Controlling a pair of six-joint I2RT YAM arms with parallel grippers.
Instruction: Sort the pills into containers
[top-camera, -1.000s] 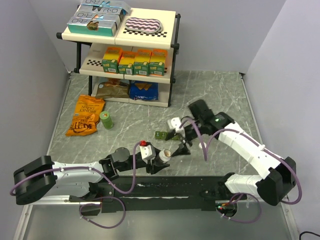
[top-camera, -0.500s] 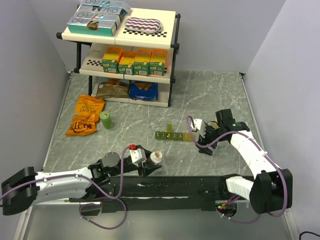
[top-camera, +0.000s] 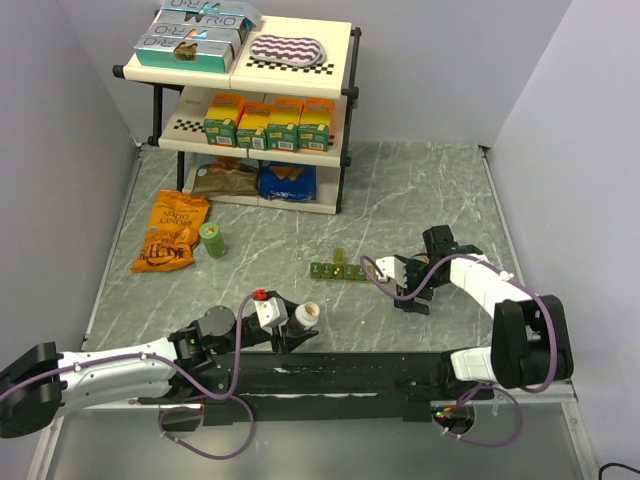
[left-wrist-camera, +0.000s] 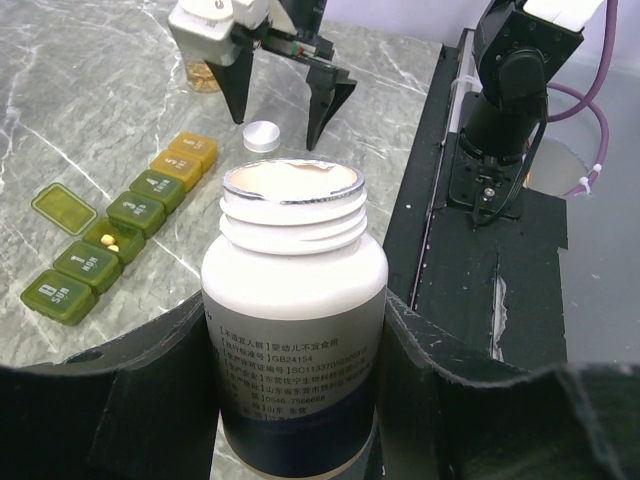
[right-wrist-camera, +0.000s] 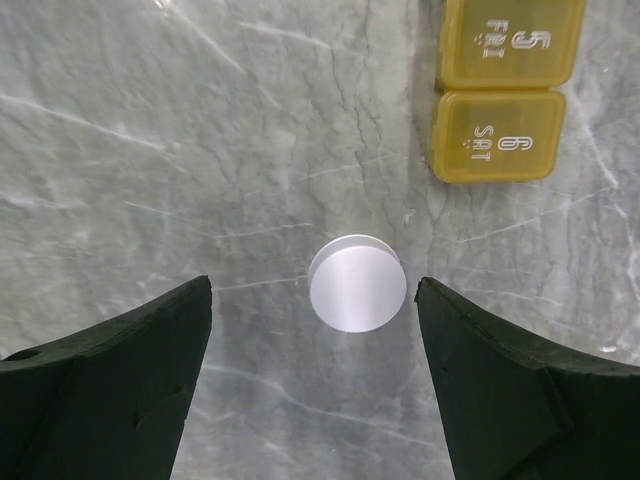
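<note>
An open white bottle (left-wrist-camera: 293, 300) is pinched in the left tool (left-wrist-camera: 297, 400). The right tool (right-wrist-camera: 313, 300) is held spread over a round cap (right-wrist-camera: 357, 283) — just beside the yellow end of the containers (left-wrist-camera: 125, 232) on the tabletop (right-wrist-camera: 150, 150).

The left arm (top-camera: 120, 365) and right arm (top-camera: 500, 290) are white tubes with black joints. Thin purple cables (left-wrist-camera: 601, 80) loop along both. The fingers (right-wrist-camera: 110, 390) are black, flat and pointed. A small red knob (top-camera: 260, 295) sits on the left wrist. Both bases stand on a black rail (top-camera: 350, 378).
</note>
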